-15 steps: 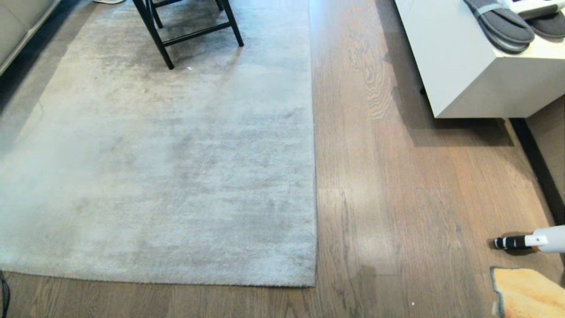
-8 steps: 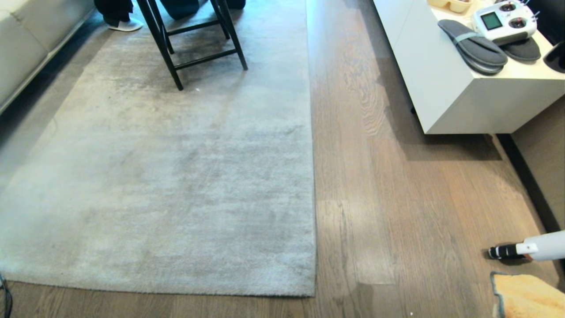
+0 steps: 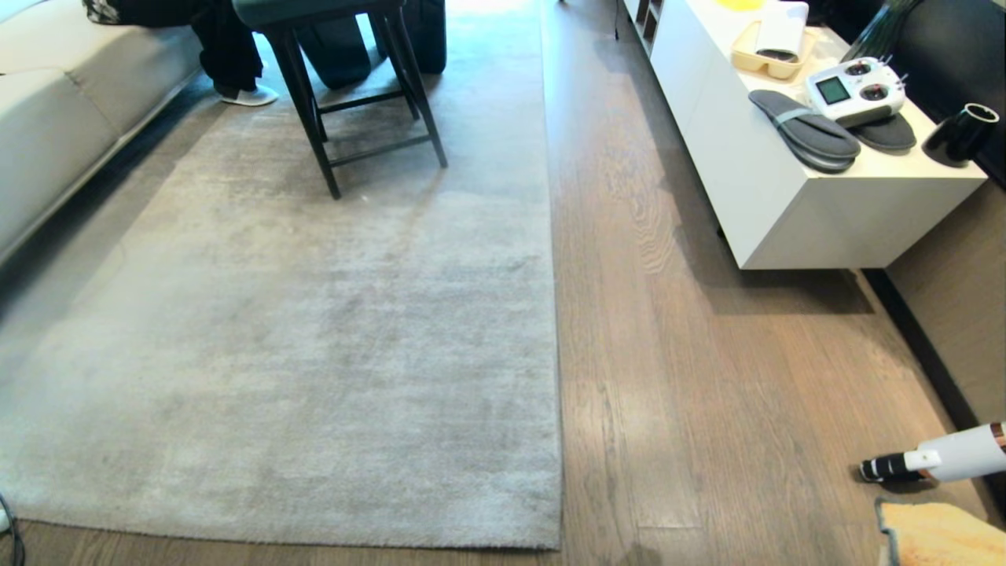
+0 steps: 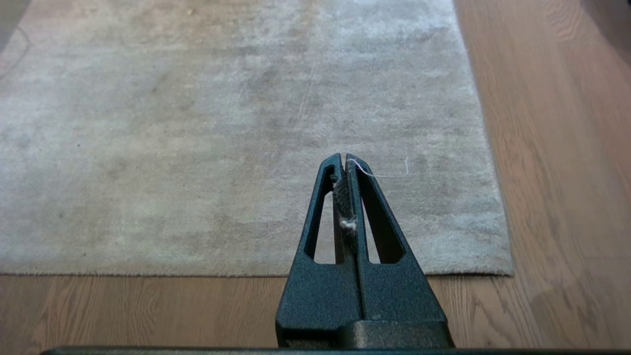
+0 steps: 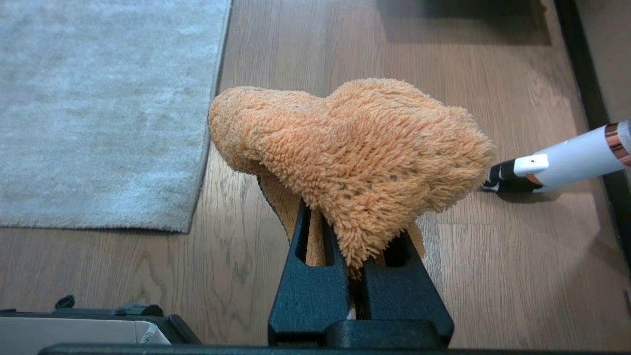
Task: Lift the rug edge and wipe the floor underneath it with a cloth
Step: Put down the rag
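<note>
The cloth (image 5: 352,162) is seen pinched between the pressed-together jaws of the right gripper (image 5: 356,276), bunched over the fingertips above the floor (image 5: 493,276); in the head view its corner (image 3: 939,534) shows at about five o'clock. The left gripper (image 4: 344,160) is held with its jaws pressed together and nothing but a stray thread caught at the tip, hovering above the rug near its corner. The rug edge (image 3: 314,537) is laid flat on the planks at six o'clock, its long side running toward twelve. A white wand-like tool (image 3: 935,460) is found at four o'clock. Farther off, a white cabinet (image 3: 786,220) carrying grey slippers (image 3: 802,137) is seen at two o'clock, and a dark stool (image 3: 346,94) at eleven.
</note>
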